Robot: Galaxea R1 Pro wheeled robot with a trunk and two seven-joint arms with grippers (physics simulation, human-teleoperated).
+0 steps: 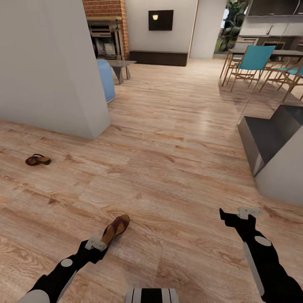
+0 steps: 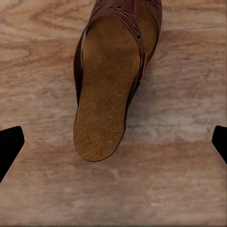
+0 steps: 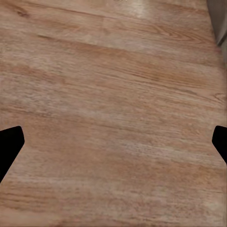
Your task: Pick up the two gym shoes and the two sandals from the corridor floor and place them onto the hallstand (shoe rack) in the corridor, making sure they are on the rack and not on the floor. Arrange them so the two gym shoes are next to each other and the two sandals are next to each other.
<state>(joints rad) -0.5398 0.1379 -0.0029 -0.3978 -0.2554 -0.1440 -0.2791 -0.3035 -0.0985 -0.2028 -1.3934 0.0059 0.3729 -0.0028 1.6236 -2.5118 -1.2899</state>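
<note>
Two brown sandals lie on the wood-grain corridor floor (image 1: 176, 139). The near sandal (image 1: 115, 229) rests just ahead of the left gripper (image 1: 96, 244), whose fingers stand wide apart over its heel end; in the left wrist view the sandal's footbed (image 2: 106, 94) faces up between the fingertips. The far sandal (image 1: 38, 159) lies well apart, near a white wall corner (image 1: 90, 84). The right gripper (image 1: 242, 215) hangs spread open above bare planks.

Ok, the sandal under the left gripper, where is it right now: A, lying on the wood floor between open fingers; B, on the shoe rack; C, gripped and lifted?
A: the near sandal lies flat on the corridor floor, with the left gripper open above it, fingertips wide apart.
</note>
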